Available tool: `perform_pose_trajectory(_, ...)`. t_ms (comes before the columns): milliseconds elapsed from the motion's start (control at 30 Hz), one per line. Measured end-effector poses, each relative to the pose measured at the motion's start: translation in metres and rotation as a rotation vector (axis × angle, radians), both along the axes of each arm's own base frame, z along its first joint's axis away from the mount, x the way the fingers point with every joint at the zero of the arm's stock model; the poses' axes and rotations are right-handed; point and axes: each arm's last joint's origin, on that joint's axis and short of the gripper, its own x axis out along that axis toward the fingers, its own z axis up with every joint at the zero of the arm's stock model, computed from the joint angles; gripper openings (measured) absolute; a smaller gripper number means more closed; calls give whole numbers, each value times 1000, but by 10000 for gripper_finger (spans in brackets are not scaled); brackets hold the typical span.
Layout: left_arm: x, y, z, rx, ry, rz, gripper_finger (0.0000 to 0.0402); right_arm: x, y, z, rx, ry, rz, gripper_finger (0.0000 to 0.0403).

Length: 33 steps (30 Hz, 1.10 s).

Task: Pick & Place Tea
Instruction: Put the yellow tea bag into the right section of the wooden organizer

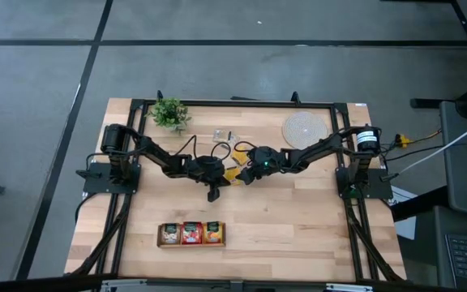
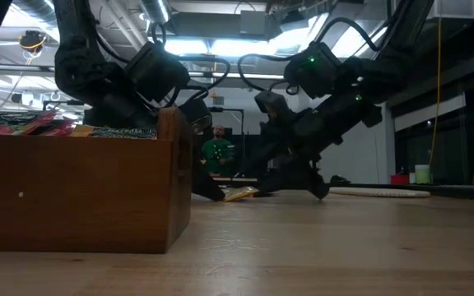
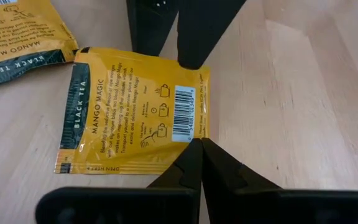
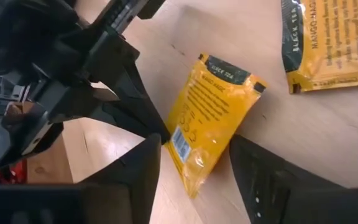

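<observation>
high view first, going left to right: the left gripper (image 1: 214, 193) sits at the table's middle with its fingers fully closed, their tips meeting at the edge of a flat square yellow paper tea sachet printed "mango magic" (image 3: 135, 112). it looks pinched by its barcode edge and raised on a slant, though whether the paper is truly caught between the tips cannot be told for sure. in the right wrist view that same sachet (image 4: 213, 121) stands tilted, one edge down on the pale wooden tabletop (image 1: 298, 211), probably lifted there so a second tool can get at it. just to the right, the right gripper (image 1: 246, 176) faces it with fingers spread wide, one either side of the sachet's low end and holding nothing, likely lined up to take it over. another yellow sachet (image 4: 331, 40) lies flat beside them. near the front edge, left of centre, the long wooden three-compartment tray (image 1: 191, 243) already holds sorted sachets, so it seems the destination.
</observation>
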Motion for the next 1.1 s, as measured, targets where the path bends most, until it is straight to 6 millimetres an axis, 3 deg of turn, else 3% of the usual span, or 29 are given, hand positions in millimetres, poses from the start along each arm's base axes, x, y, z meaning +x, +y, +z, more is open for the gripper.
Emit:
perform_pose_trajectory(367,3,1,4,38,-61,-11,3,0,0,0,-8,-3,6,119)
perform_pose_trajectory(700,5,1,6,65,-84,-20,5,0,0,-1,-83,-4,66,11)
perform_pose_trajectory(900,5,1,7,13,-86,22,5,-1,0,-2,-113,-2,84,6)
perform_pose_trajectory(1100,0,1,22,-24,-64,48,21,-2,0,-3,-170,15,117,4)
